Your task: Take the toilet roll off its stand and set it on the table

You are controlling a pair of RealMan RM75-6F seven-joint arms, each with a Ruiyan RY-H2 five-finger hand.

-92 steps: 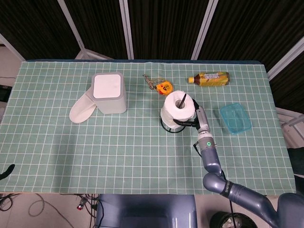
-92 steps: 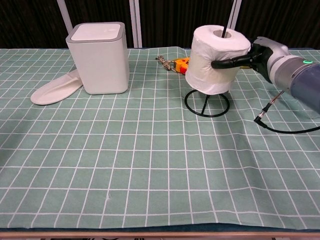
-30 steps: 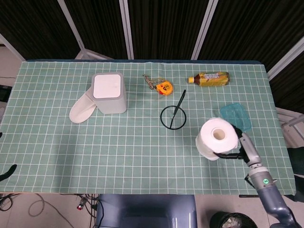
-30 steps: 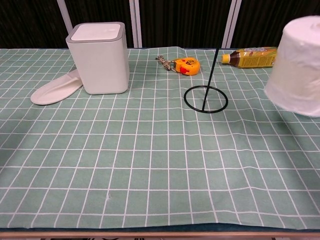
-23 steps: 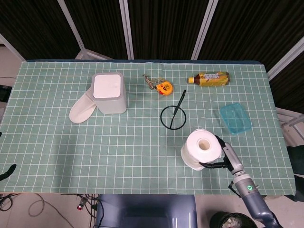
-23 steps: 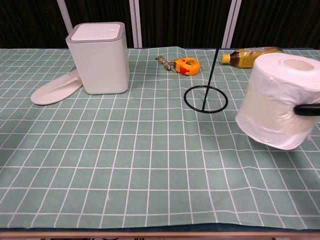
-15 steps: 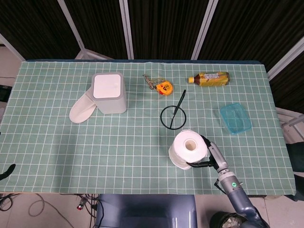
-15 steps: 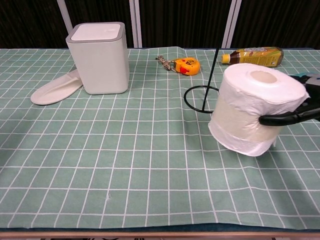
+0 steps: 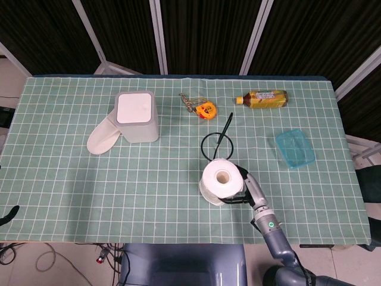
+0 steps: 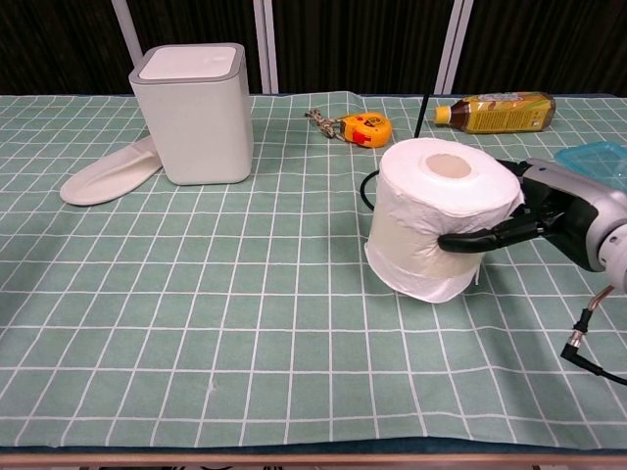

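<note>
Fingers (image 10: 485, 238) of right hand (image 10: 549, 220) wrap toilet roll (image 10: 441, 220).

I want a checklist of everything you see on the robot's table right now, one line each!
Surface: table under a green checked cloth.
Job's things: toilet roll off its stand, upright in front of it, low over or on the cloth; cannot tell which.
Clutter: white bin, white slipper, tape measure, bottle lying down, blue container.
Hands: right hand holds the roll's side; left hand nothing seen.
Cables: black cable by the right wrist.
Surroundings: dark panels behind the table.
</note>
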